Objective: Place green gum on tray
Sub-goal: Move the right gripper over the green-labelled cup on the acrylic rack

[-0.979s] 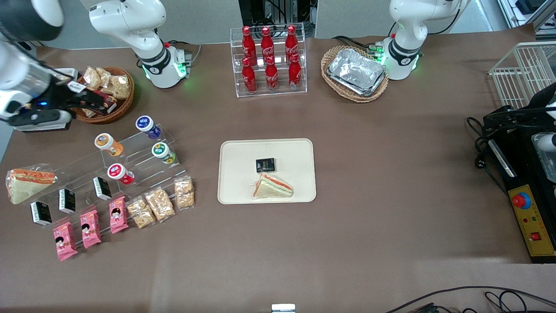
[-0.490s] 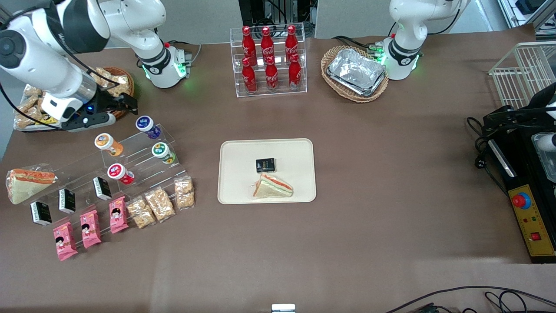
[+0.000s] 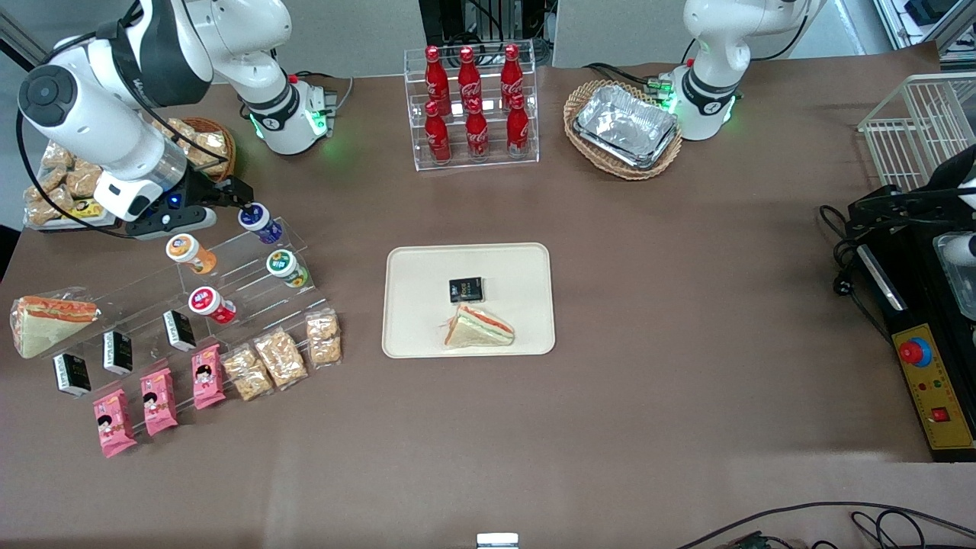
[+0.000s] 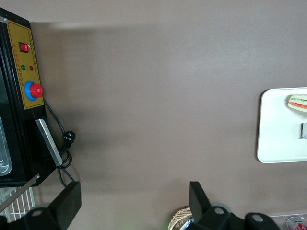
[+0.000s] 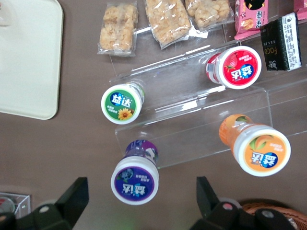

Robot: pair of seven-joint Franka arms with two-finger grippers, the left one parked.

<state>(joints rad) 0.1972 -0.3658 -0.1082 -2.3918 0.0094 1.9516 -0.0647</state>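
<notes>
Front view: my hand (image 3: pixel 242 200) hovers over the clear stepped rack (image 3: pixel 229 282), nothing picked yet.

The surface (image 3: pixel 686 320) carries the tray (image 3: pixel 427 267), holding a sandwich (image 3: pixel 479 328) and a dark packet (image 3: pixel 466 290), with bare room left for a bottle. The rack tilts its bottles lid-up for an easy reach. My fingers (image 5: pixel 72 196) are spread apart, empty, above the blue-lidded bottle (image 5: pixel 135 178); the green gum (image 5: pixel 122 103) sits one step nearer the front camera, untouched.
</notes>
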